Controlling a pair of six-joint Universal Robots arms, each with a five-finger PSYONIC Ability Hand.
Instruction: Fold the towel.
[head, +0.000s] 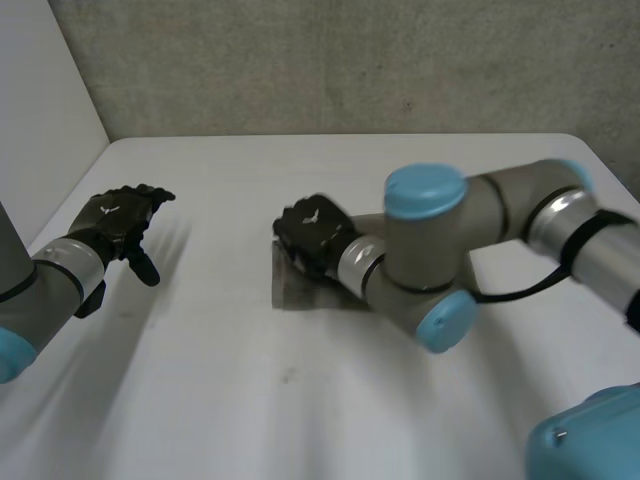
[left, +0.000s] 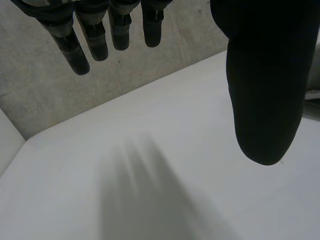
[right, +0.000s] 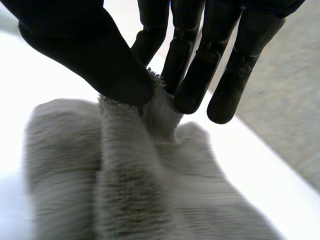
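My right hand (right: 90, 45) pinches an edge of the grey towel (right: 140, 190) on the table (head: 250, 400); my left hand (head: 118, 222) hangs relaxed, well apart. I'd lift slowly, gripping firmly against slipping.

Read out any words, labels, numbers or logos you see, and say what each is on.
No readable text anywhere.
Back of left hand: white mark, too small to read.
Back of right hand: similar mark, too blurred to read.
On towel and table: nothing printed.
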